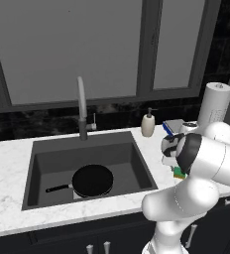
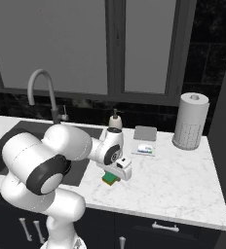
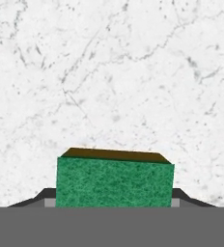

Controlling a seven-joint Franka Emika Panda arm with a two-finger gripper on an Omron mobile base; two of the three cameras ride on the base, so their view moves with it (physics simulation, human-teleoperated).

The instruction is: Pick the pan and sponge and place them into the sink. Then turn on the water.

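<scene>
The black pan [image 1: 92, 179] lies flat on the bottom of the dark grey sink [image 1: 47, 158], its handle pointing left. The green and yellow sponge [image 2: 111, 180] sits at the marble counter just right of the sink [image 2: 83, 172]. My gripper [image 2: 111, 176] reaches straight down over it. In the hand view the sponge [image 3: 114, 181] stands between the two dark fingertips [image 3: 46, 197], which press against its two ends, so the gripper [image 3: 114, 200] is shut on it. The arm hides only a small part of the sponge [image 1: 179, 173] in the left base view. No water runs from the grey gooseneck faucet [image 1: 81, 106].
A white soap dispenser [image 2: 115, 120] stands behind the sink's right corner. A grey square pad [image 2: 145, 133] and a small blue-white item [image 2: 145, 149] lie beside it. The paper towel roll [image 2: 190, 121] is at the back right. Windows and a dark backsplash close the rear.
</scene>
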